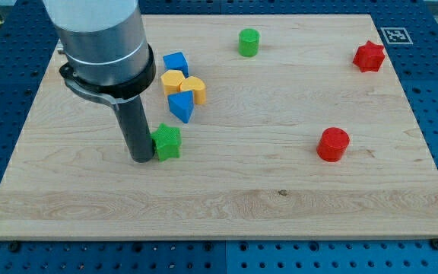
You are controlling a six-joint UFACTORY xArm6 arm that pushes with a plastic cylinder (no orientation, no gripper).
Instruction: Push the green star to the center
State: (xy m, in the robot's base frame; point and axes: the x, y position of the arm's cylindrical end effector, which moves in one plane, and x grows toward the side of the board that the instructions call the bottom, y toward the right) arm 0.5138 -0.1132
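Nearest the camera, my tip (pixel 141 158) is seen planted on the wooden board (pixel 226 205), touching the view's left side of the green star (pixel 166 141); nothing is held, only a plain rod pressed against it. Green star is placed left of centre, so contact looks made but most of the push toward the view's right is judged left. Just above are clustered a blue block (pixel 181 106), two yellow blocks (pixel 182 85) and a blue cube (pixel 176 62). Farther off: green cylinder (pixel 249 43), red cylinder (pixel 332 144), red star (pixel 369 56).
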